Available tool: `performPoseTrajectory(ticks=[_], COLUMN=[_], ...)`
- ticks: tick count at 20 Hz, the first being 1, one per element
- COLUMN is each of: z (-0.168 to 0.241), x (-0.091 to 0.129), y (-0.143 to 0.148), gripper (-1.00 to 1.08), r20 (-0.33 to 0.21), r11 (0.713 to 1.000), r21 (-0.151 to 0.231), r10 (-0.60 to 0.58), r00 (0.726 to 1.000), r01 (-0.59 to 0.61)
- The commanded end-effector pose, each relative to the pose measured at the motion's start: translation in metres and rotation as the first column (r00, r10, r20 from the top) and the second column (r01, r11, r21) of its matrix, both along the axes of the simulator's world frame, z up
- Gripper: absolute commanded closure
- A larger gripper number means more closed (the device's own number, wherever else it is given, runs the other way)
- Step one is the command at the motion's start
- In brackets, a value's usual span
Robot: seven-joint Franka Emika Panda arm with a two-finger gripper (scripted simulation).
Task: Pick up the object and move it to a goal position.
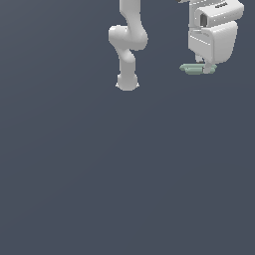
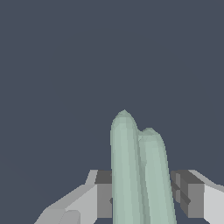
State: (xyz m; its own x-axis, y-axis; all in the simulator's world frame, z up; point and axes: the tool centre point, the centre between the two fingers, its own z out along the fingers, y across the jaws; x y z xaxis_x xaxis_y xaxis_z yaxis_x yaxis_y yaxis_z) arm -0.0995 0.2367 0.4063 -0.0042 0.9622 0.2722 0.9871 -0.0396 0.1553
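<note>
i have the object (image 1: 197,68) pinched in my gripper (image 1: 203,65), the fingers (image 2: 103,192) pressed against its two long sides in the wrist view, where it looks like two pale grey-green ridges side by side. in the exterior view it hangs under my hand near the upper right corner of the picture. whether it has cleared the flat grey surface (image 1: 124,174) i cannot tell. so the grasp looks done; the carry to the goal is left, and no goal marker shows. no containers are in sight.

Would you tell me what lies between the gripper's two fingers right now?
The pale green object lies between the fingers, most plainly in the wrist view; in the exterior view it sits under the gripper.
</note>
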Motion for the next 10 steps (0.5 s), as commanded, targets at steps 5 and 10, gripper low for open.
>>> performPoseTrajectory(ticks=[5,10], z=[0.045,0.065], x=[-0.008,-0.010], y=[0.014,0.020], gripper=[1.08,1.08], r20=[-0.002,-0.002], r11=[1.000,1.000], r21=[0.000,0.000], r10=[-0.005,-0.007], r00=[1.000,1.000], r01=[0.005,0.007])
